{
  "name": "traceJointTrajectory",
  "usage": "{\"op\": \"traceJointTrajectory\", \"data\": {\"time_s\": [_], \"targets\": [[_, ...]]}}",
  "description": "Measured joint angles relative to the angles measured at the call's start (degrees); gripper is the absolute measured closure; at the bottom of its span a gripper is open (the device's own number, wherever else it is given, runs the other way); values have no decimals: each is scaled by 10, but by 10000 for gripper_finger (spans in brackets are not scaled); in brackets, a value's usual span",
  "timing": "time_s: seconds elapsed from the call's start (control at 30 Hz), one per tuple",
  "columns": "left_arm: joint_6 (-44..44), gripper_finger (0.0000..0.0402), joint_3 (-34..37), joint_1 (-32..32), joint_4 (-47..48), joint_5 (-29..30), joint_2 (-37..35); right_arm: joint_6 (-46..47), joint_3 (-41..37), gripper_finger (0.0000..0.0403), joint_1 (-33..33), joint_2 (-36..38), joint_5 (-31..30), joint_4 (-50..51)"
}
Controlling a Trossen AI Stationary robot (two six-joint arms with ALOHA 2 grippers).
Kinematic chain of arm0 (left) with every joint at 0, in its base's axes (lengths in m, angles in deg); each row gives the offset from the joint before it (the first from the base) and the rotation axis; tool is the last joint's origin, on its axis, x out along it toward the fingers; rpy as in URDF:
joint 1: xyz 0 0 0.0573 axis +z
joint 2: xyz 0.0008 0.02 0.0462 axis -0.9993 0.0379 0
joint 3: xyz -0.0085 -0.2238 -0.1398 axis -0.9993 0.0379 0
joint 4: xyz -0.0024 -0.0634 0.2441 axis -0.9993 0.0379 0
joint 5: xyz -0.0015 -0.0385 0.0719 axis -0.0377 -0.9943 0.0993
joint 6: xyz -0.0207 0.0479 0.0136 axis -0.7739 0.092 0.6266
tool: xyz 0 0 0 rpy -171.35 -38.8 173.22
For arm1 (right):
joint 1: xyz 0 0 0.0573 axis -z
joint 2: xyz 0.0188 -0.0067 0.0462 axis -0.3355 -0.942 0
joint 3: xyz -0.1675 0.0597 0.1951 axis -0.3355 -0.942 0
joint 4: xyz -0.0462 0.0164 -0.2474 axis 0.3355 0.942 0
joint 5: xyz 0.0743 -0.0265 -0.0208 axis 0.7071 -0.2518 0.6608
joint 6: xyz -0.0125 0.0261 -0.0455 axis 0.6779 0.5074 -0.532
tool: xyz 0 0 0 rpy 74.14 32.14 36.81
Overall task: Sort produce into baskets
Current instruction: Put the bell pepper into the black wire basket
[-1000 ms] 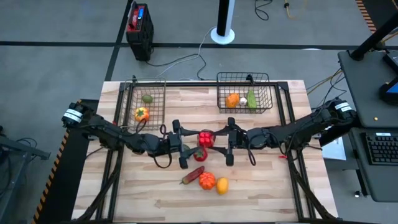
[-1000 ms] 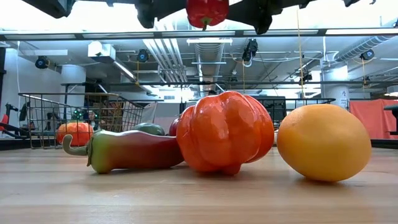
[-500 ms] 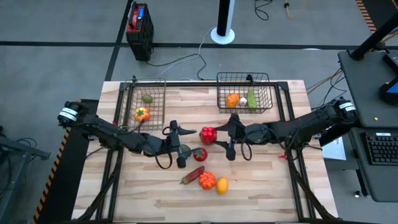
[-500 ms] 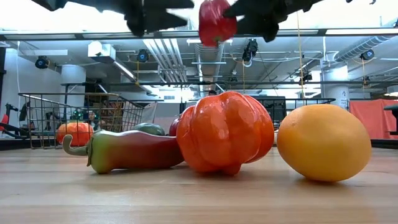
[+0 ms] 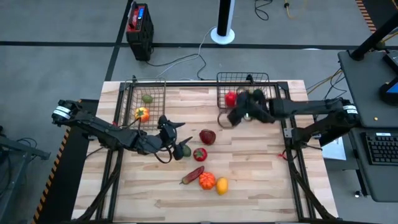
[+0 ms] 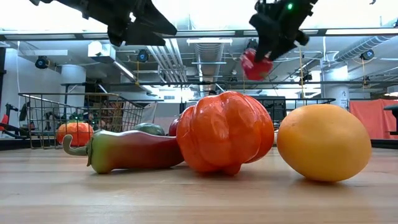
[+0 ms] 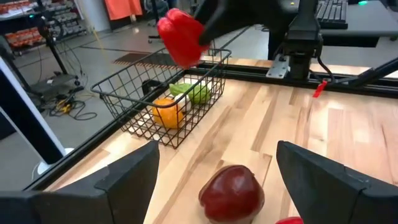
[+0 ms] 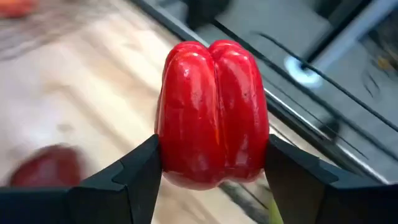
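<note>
My right gripper [image 5: 236,106] is shut on a red bell pepper [image 5: 231,98], held in the air over the left part of the right wire basket [image 5: 264,93]. That basket holds an orange piece and a green piece. My left gripper [image 5: 176,135] is open and empty, left of a dark maroon apple [image 5: 207,136] that rests on the table. The left basket [image 5: 155,99] holds a green piece and an orange-yellow pepper [image 5: 142,114]. A red tomato [image 5: 199,154], a chili [image 5: 192,175], an orange pepper [image 5: 206,181] and a lemon [image 5: 222,185] lie on the table. My right gripper pinches the red bell pepper between its two fingers, one on each of its opposite sides [image 8: 169,146]. The fingers come slanting down from the table's right side. The pepper is lifted clear and shows below the fingers in the low view [image 6: 255,65], above the basket.
A dark green piece [image 5: 185,150] lies beside the tomato, close under my left gripper. A black box with a red top [image 5: 139,25] and a white pole base [image 5: 222,34] stand on the floor beyond the far edge. Bare wood [image 5: 261,180] shows at the near right.
My right gripper has carried the red pepper from above the table's middle toward the far right, over the right basket, and has turned on the way. My left gripper has drawn back a little toward the table's left. The maroon apple now shows uncovered.
</note>
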Motion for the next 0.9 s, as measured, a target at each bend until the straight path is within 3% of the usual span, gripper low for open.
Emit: {"op": "traceJointTrajectory", "data": {"time_s": [0.1, 0.27, 0.4, 0.6, 0.9], "targets": [[-6, 97, 0, 0, 1, 0, 0, 25, 13, 164, 63, 0, 23, 27], [-9, 97, 0, 0, 0, 0, 0, 14, 12, 166, 179, -4, 154, 19], [-9, 97, 0, 0, 0, 0, 1, -12, 11, 160, 244, -23, 223, -4], [-9, 97, 0, 0, 0, 0, 6, -35, 11, 161, 281, -68, 305, -60], [-9, 97, 0, 0, 0, 0, 6, -36, 12, 159, 295, -130, 313, -76]]}}
